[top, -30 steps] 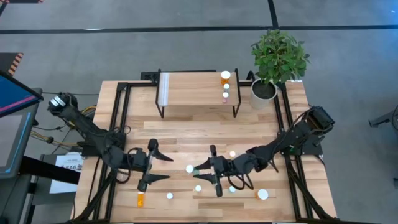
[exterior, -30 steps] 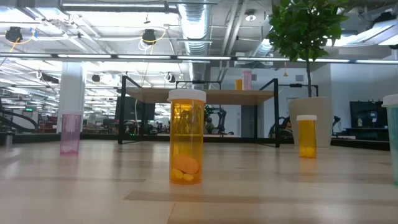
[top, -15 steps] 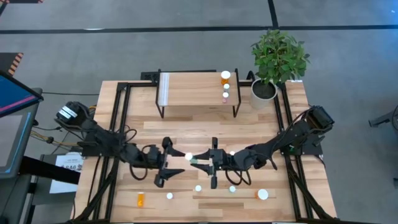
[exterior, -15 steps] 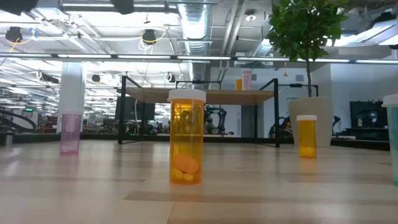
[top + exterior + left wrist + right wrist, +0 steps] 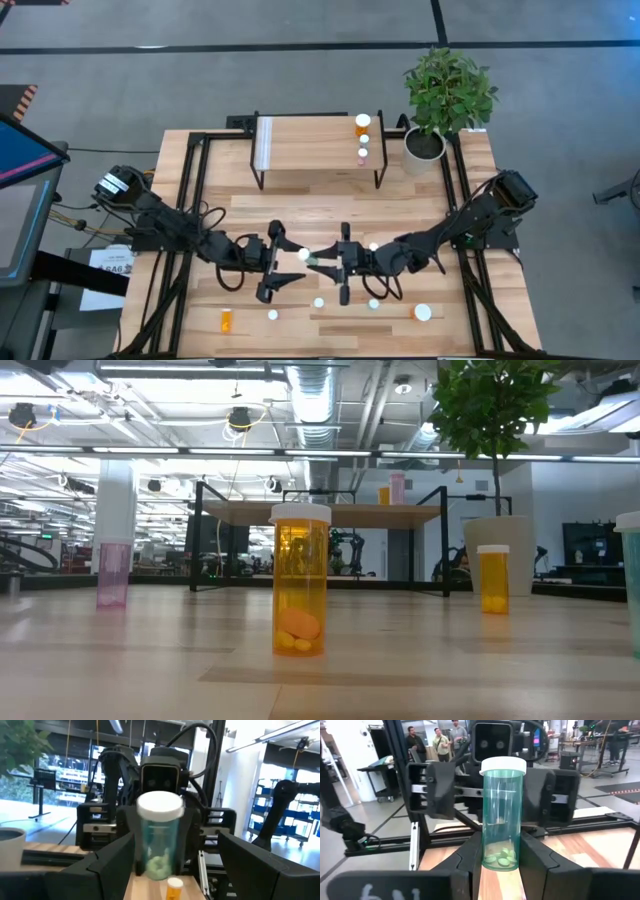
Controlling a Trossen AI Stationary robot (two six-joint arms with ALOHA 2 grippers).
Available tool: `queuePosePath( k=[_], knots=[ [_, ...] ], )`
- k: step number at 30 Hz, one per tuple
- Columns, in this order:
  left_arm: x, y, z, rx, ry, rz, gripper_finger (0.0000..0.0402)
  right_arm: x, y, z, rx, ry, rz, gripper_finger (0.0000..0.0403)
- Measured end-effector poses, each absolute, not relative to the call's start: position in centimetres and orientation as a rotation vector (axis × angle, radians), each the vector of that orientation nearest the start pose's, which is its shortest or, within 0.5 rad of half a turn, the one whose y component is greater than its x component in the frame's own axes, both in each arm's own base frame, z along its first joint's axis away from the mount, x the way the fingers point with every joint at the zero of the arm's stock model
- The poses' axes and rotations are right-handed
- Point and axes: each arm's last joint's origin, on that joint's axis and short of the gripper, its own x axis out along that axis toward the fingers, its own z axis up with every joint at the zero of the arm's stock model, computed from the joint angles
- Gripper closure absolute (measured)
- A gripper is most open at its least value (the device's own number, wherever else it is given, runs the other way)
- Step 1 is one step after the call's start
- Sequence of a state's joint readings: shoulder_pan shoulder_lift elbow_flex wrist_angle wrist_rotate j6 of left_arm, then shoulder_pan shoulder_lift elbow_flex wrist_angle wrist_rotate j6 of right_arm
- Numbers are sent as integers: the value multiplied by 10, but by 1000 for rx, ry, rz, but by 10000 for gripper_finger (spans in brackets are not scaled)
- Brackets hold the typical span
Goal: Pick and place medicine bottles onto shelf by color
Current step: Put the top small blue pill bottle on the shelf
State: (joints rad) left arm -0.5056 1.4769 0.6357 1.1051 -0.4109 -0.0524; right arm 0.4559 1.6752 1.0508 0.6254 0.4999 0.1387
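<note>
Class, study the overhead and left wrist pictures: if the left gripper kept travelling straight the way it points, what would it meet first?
Most likely the green bottle that the right gripper holds; the left gripper stands open, facing it. How close they are is unclear.

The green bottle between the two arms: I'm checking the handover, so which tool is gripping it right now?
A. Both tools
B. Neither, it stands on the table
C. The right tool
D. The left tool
C: the right wrist view shows the green bottle upright, clamped at its base between the right tool fingers, while the left tool is spread wide on either side without touching it.
</note>
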Motion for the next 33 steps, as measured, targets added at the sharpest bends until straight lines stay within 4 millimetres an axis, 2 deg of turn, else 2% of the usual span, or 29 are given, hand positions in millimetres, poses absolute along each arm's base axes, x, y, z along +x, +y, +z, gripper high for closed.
queuePosePath(
  k=[13,20,26,33],
  knots=[
    [272,-121,242,-166,-218,-58,131,343,151,272,152,-5,-49,284],
    [288,-123,236,-161,-205,-48,133,343,150,271,154,1,-50,284],
    [295,-128,241,-123,-218,-55,160,343,151,269,151,17,-49,284],
    [289,-131,248,-103,-218,-76,201,342,154,270,155,22,-37,284]
  ],
)
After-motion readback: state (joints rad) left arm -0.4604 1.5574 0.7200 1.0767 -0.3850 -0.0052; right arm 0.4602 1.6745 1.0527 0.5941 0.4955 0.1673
